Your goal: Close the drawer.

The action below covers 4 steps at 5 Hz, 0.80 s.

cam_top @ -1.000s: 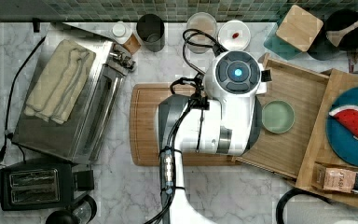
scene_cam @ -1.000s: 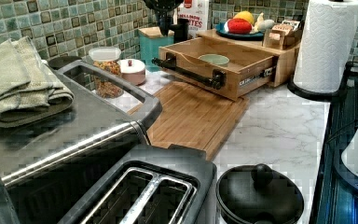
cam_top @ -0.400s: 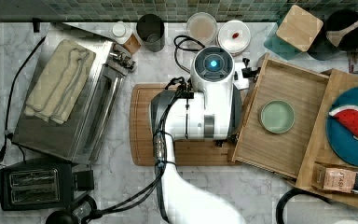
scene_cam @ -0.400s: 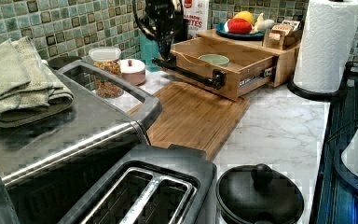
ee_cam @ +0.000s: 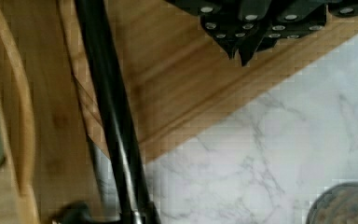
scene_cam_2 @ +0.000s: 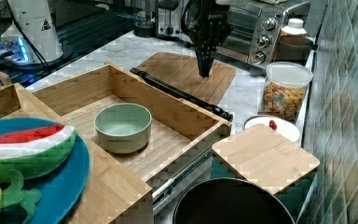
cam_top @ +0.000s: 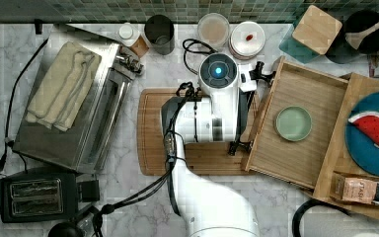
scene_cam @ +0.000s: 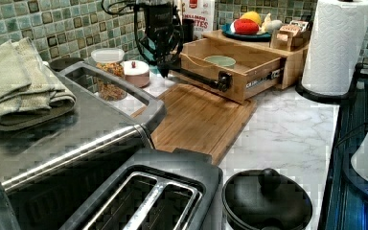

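The drawer (cam_top: 306, 163) of light bamboo stands pulled out of its stand, with a pale green bowl (cam_top: 293, 123) on its floor. Its black bar handle (scene_cam_2: 182, 95) runs along the front. My gripper (scene_cam_2: 204, 71) hangs fingers down just in front of that handle, over the far corner of the brown cutting board (scene_cam_2: 182, 74). In the wrist view the fingertips (ee_cam: 235, 49) are pressed together with nothing between them, a short way off the handle (ee_cam: 112, 116). The left view has the gripper (scene_cam: 165, 60) beside the drawer's (scene_cam: 211, 79) far front corner.
A toaster oven (cam_top: 74, 113) and a toaster (cam_top: 37, 197) stand at the top view's left. Jars (cam_top: 213, 28) line the back wall. The stand's top holds a blue plate (cam_top: 365, 158) of toy fruit. A paper towel roll (scene_cam: 338, 43) and a black pot lid (scene_cam: 266, 201) sit nearer the front.
The arm has come down, with only a small move sideways. The drawer and the bowl have stayed put.
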Available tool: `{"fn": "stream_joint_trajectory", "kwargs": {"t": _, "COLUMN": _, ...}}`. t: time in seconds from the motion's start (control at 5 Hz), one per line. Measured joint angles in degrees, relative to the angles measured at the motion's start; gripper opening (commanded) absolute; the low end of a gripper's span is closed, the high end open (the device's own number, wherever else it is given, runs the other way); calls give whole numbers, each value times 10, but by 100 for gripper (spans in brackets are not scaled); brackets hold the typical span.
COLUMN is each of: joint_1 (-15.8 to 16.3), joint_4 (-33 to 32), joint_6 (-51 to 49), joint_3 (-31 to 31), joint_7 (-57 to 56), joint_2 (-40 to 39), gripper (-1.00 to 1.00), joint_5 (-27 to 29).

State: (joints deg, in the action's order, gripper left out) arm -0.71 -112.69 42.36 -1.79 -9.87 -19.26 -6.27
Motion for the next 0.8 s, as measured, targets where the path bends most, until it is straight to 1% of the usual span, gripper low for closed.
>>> {"fn": "stream_joint_trajectory", "kwargs": {"t": 0.6, "joint_1": -3, "joint_4": -3, "joint_6": 8, "joint_3": -13, "joint_7": -8, "joint_2": -27, "gripper": -100, "joint_5": -3}}
{"fn": "stream_joint_trajectory", "kwargs": {"t": 0.8, "joint_1": -6, "joint_4": -8, "joint_6": 51, "joint_3": -14, "joint_7": -8, "joint_2": -33, "gripper": -100, "joint_5": -46}}
